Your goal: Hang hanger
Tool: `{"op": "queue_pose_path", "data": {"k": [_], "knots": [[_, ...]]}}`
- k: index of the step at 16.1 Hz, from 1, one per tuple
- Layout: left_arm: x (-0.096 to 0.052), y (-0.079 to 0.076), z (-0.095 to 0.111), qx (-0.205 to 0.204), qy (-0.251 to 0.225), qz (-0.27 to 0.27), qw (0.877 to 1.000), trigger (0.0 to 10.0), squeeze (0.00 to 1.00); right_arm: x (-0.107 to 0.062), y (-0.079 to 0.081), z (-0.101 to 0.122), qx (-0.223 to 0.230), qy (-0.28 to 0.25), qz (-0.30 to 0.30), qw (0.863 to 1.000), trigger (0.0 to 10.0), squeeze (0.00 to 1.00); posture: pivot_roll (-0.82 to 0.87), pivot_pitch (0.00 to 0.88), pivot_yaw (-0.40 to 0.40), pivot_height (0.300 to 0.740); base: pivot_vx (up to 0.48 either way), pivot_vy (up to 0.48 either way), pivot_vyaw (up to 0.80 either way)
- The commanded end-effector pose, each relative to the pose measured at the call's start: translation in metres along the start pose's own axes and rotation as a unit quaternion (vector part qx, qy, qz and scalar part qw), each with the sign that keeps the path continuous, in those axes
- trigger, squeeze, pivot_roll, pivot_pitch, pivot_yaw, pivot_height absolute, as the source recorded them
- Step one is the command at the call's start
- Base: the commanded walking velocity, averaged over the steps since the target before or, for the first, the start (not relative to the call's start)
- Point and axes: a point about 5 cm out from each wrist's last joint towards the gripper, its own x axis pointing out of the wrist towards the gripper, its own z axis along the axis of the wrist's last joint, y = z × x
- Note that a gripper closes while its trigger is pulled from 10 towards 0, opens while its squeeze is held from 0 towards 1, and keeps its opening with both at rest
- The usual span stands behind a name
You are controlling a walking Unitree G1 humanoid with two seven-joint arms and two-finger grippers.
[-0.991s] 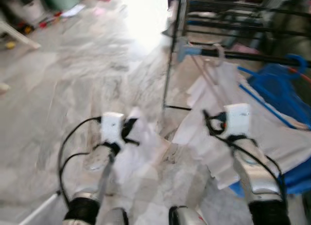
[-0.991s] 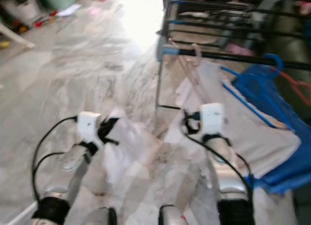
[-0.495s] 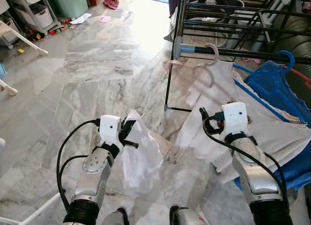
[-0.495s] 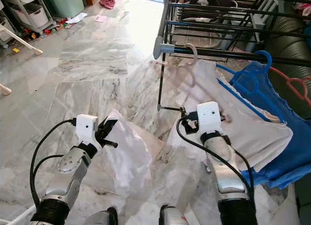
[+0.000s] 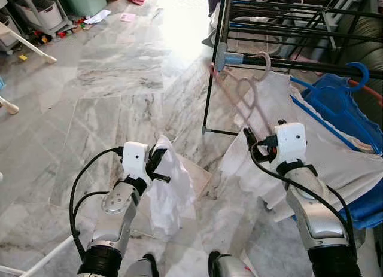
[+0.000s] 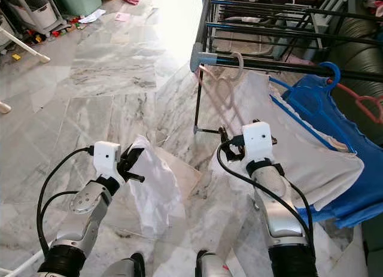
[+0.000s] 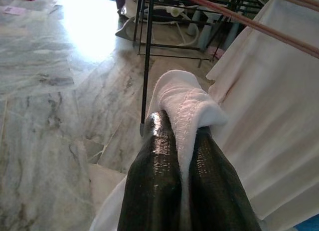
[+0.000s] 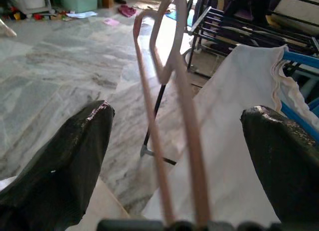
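Both grippers work low in front of the robot, above a marble floor (image 5: 108, 67). Left gripper (image 7: 183, 141) has its two black fingers (image 7: 152, 156) pinched narrow on a fold of white cloth (image 5: 170, 184), whose hemmed edge pokes out between the tips while the rest hangs down toward the floor. Right gripper (image 8: 179, 156) stands wide apart, one finger on each side of a pink hanger (image 6: 220, 91); whether the fingers touch it cannot be told. That hanger's hook sits over the black rail (image 6: 281, 64) of a drying rack (image 5: 281, 14), close to the rail's grey end cap (image 6: 196, 58), and its thin arms slant down toward the right gripper. A white garment (image 5: 335, 157) is draped from the rail just beside the hanger, spreading down behind the right arm. Further along the rail a blue hanger (image 5: 353, 76) carries a blue garment (image 6: 353, 199), with a red hanger (image 6: 368, 103) beyond it. Bins, toys and scraps lie at the far left of the floor. No readable writing or labels can be made out anywhere.
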Motion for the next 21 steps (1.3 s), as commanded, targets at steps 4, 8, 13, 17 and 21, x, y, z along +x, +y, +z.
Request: {"op": "queue_pose_path", "data": {"k": [4,8,13,17,21], "knots": [[0.001,0.000,0.002,0.008,0.001,-0.001,1.000,10.0,0.00,0.003,-0.006,0.001,0.016,0.007,0.001,1.000,10.0,0.00,-0.08,0.226,0.009,0.740,0.000,0.000,0.00],[0.003,0.000,0.001,0.010,0.006,-0.003,1.000,10.0,0.00,0.022,-0.005,-0.006,0.002,0.046,-0.007,0.999,10.0,0.00,-0.08,0.224,0.017,0.740,0.000,0.000,0.00],[0.004,0.001,0.002,0.012,0.005,-0.005,1.000,10.0,0.00,0.044,-0.017,-0.003,-0.010,0.072,-0.023,0.997,4.8,0.00,-0.08,0.224,0.017,0.740,0.000,0.000,0.00],[0.004,0.001,0.002,0.013,0.007,-0.004,1.000,10.0,0.00,0.060,-0.015,0.002,-0.007,0.082,-0.010,0.997,0.0,0.00,-0.07,0.223,0.019,0.740,0.000,0.000,0.00],[0.003,0.002,0.001,0.013,0.012,-0.004,1.000,10.0,0.00,0.070,-0.016,0.008,-0.011,0.087,0.005,0.996,0.1,0.00,-0.06,0.224,0.016,0.740,0.000,0.000,0.00]]}}
